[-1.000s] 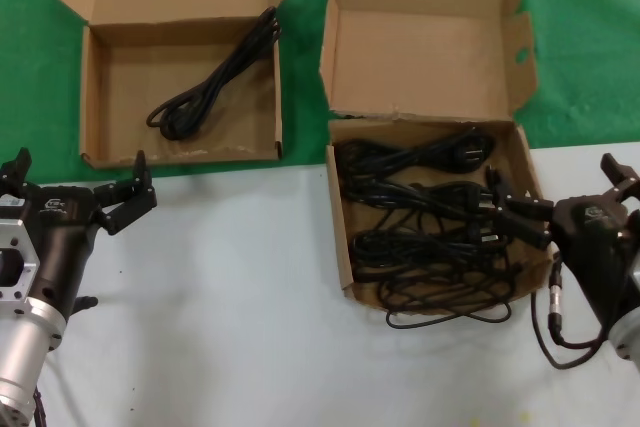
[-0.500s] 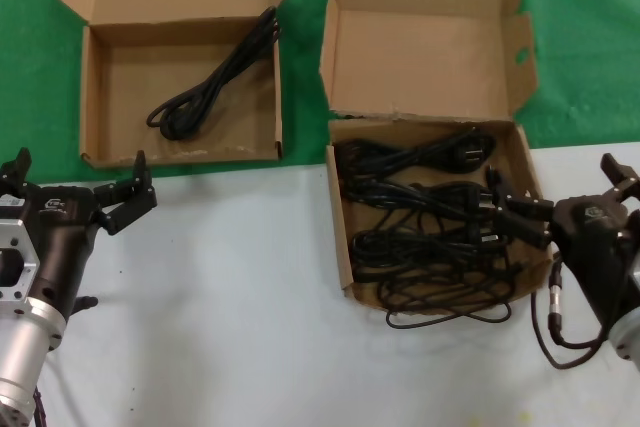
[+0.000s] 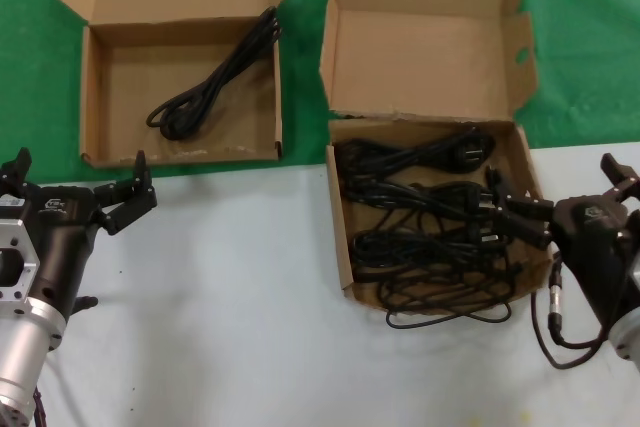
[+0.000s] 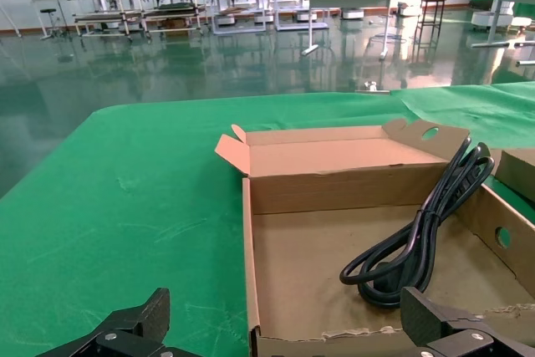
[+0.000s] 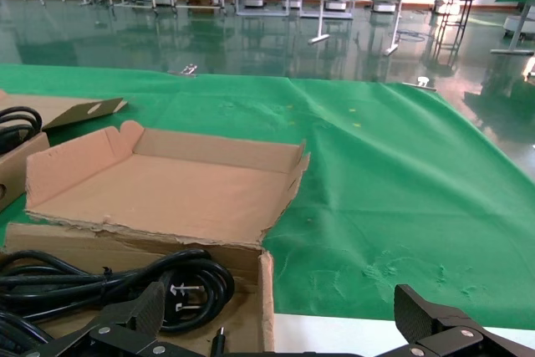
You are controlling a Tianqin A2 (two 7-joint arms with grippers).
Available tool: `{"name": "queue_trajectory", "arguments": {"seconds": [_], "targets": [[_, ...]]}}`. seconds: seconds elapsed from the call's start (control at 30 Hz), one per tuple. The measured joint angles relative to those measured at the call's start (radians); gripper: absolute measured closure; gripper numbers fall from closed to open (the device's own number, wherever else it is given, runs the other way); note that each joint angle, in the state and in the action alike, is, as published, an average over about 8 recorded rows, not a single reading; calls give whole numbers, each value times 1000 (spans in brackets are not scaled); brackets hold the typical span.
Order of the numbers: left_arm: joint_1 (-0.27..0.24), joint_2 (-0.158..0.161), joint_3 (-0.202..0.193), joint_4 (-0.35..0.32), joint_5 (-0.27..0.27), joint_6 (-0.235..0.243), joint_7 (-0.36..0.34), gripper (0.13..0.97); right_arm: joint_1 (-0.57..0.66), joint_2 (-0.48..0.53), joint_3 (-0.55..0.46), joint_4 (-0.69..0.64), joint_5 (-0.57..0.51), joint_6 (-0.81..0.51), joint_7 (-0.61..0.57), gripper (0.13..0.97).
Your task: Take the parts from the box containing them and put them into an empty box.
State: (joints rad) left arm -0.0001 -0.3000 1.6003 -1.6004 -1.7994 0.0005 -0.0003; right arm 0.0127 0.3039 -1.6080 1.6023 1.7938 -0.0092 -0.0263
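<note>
In the head view the left gripper (image 3: 75, 190) was low at about eight o'clock, over the pale table (image 3: 230, 287), with its black fingers spread wide and nothing between them. The right gripper (image 3: 568, 192) was at about four o'clock, also spread wide and holding nothing; one finger reached over the right wall of the box containing them (image 3: 338, 227), the other stayed outside it. A black robot cable (image 3: 553, 322) with a silver connector hung under this arm.

The box containing them was brown corrugated cardboard, and the parts (image 3: 430, 227) lay inside it as several coils of thin black rubber cord (one loop hung over the near wall onto the table). Its tall lid stood open behind it, with folded side flaps and an oval cutout.

Farther, at eleven o'clock on the green cloth (image 3: 590, 37), was the other box (image 3: 95, 97), wide and shallow. One coiled black cord (image 3: 215, 77) was lying in it.

The left wrist view showed this coiled cord (image 4: 418, 227) from the side, its end leaning on the box wall, which the head view did not make clear. The right wrist view showed a moulded plug (image 5: 180, 294) with its metal prongs, and the torn edge of the open lid (image 5: 167, 194). Both wrist views also showed a hall with a shiny floor behind the table.
</note>
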Motion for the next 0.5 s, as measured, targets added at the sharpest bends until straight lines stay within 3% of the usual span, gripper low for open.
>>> {"name": "queue_trajectory", "arguments": {"seconds": [0.5], "targets": [[0,0,0,0,0,0,0,132,0,0,0,0,0,0,0,129]]}}
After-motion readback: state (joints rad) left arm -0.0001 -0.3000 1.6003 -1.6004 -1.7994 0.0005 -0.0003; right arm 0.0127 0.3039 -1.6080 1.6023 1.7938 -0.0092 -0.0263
